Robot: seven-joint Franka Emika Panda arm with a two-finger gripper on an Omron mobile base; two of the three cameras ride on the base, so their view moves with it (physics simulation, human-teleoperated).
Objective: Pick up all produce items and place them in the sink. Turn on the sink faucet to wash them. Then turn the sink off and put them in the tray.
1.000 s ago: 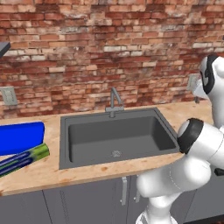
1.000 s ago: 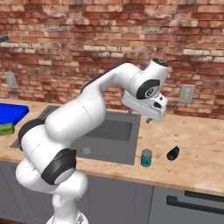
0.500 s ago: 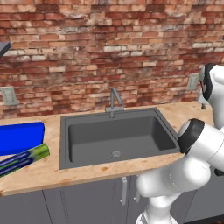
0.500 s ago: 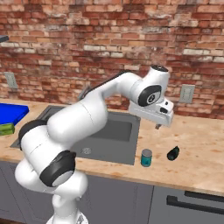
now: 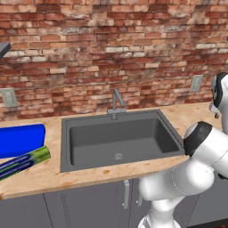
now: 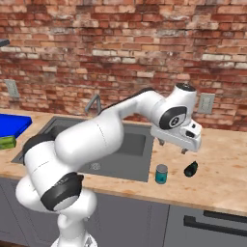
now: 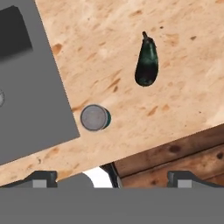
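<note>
The hand (image 6: 170,147) hung above the worktop (image 6: 222,169) to the right of the sink (image 6: 128,144), its fingers wide apart and holding nothing. The eggplant (image 6: 191,168) lay flat on the worktop right of the sink, under the hand and apart from it. A can (image 6: 161,173) stood between the eggplant and the sink's right rim, just beside the rim and close to the front edge of the worktop. In the hand view bare wood lay all around the eggplant (image 7: 145,63), well apart from the can (image 7: 94,117).

The basin held only its drain (image 5: 118,156), with the faucet (image 5: 116,103) at the back rim. Left of the sink, the tray (image 5: 20,140) and a striped box (image 5: 23,161) were cut off by the picture edge. In the left base view the arm's elbow hid the front part of the worktop right of the sink.
</note>
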